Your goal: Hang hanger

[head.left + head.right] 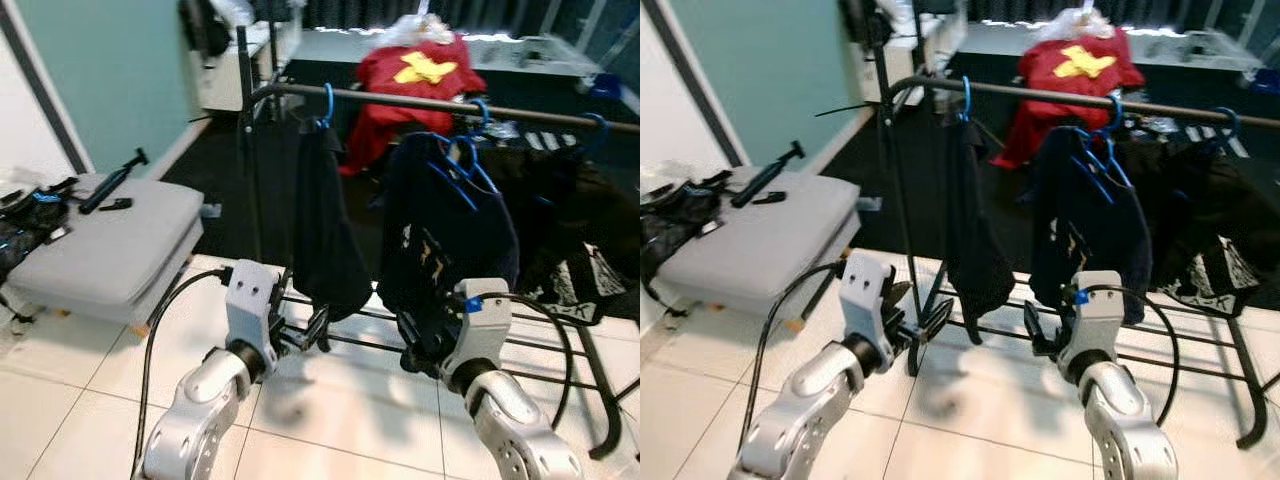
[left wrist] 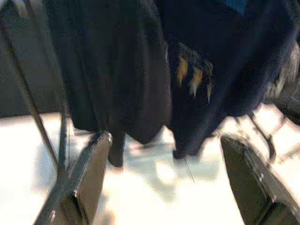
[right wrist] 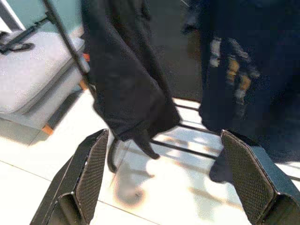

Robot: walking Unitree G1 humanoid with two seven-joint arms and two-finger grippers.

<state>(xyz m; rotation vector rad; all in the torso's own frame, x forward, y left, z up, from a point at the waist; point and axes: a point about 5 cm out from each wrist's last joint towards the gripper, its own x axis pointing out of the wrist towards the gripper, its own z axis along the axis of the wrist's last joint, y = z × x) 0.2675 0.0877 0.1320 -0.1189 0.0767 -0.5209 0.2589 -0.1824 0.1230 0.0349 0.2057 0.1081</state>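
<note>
White floor tiles spread out under the robot, and a dark carpet lies farther back. On the left sits a big grey cushion seat with a black stick tool on top and a pile of black gear beside it.

In front of the robot stands a black metal clothes rack with a long dark bar across the top and thin rails low down by the floor. Far behind it, a red cloth with a yellow shape is heaped up on something.

At least three dark clothes hang from the bar. The dark blue shirt with small gold marks hangs on a blue plastic hanger, and that hanger's hook is over the bar. To its left, a long black garment hangs from a blue hook on the bar. Another blue hook sits on the bar far to the right, over more dark clothes.

Both silver arms reach toward the bottom of the clothes. The left gripper is just under the black garment; its jaws are spread wide apart and hold nothing. The right gripper is low by the hem of the blue shirt. Its jaws are wide apart too, and nothing is between them.
</note>
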